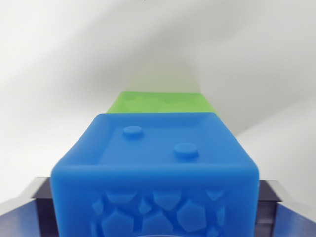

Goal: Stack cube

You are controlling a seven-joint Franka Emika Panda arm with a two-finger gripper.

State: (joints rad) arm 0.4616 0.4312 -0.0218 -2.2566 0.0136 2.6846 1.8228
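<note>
Blue cube (pixel 155 173) with two round studs, green cube (pixel 160 102) just behind

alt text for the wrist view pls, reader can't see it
A blue cube fills the lower frame, sitting between dark gripper fingers at the bottom corners. A green cube shows just beyond its top edge, against a blurred white surface.

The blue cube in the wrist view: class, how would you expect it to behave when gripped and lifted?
The blue cube has rounded edges and a matte, moulded look, so it is probably slightly soft and grippy rather than slippery. Its flat faces suggest it will not roll. The raised studs on top may make anything stacked there sit unevenly.
</note>
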